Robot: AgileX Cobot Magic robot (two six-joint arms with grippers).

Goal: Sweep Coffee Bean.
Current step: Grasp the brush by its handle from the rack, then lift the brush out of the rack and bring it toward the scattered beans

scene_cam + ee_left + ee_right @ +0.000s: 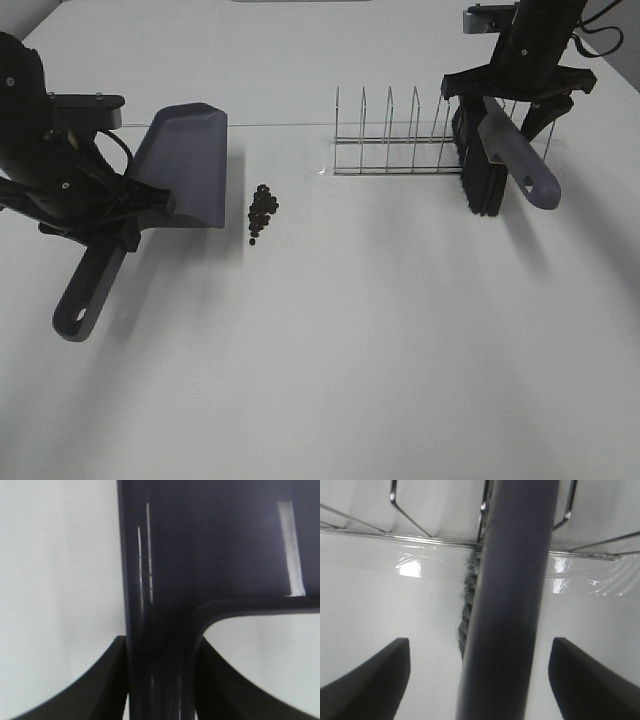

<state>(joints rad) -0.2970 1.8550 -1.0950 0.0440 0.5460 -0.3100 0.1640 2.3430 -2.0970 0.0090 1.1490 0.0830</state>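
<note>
The left gripper [135,205] clamps the dustpan [185,160] handle, pan mouth just beside the coffee bean [262,212] cluster toward the far left of the desk [380,350], ready to catch; the right gripper [510,105] straddles the brush [485,175] by the rack [390,150], jaws wide, apparently not yet gripping.

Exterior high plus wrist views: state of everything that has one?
dustpan: gripped by its handle, no beans in it.
left gripper: shut on the dustpan handle.
coffee beans: loose cluster beside the dustpan, unswept.
brush: bristles down at the rack's end, not gripped.
right gripper: open, fingers either side of the brush handle, apart from it.
wire rack: upright.
</note>
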